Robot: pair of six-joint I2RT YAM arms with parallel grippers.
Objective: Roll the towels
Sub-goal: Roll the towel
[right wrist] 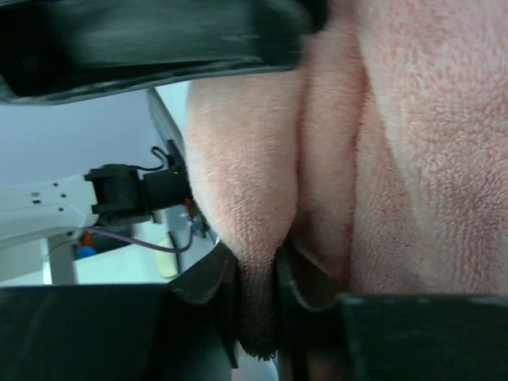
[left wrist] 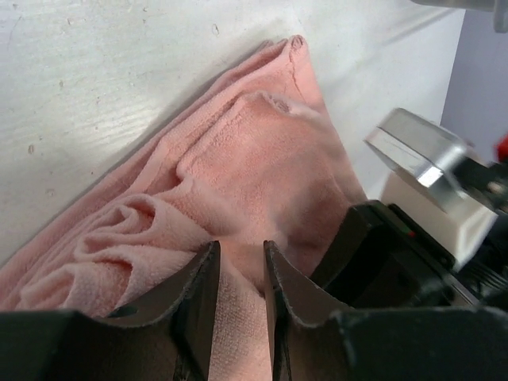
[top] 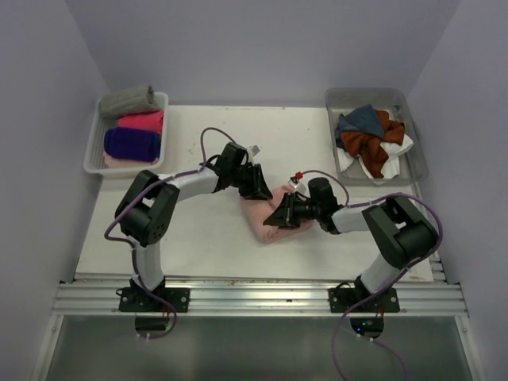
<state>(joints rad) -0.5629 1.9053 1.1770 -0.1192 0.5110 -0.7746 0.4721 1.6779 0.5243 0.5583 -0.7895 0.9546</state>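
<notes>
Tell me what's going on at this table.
Both arms are working on the salmon pink towel, which lies bunched in the middle of the table. The left claw and the right claw each pinch a fold of it, and it is not yet a roll. A grey roll, a hot pink roll and a purple roll sit in the left tray. A teal towel, a rust orange towel and a white towel lie loose in the right bin.

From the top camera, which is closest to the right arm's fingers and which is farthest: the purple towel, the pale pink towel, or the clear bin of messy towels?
1. Pale pink towel, pinched in the right arm's fingers, mid-table.
2. Clear bin, back right corner.
3. Purple towel, in the white tray, back left.
</notes>
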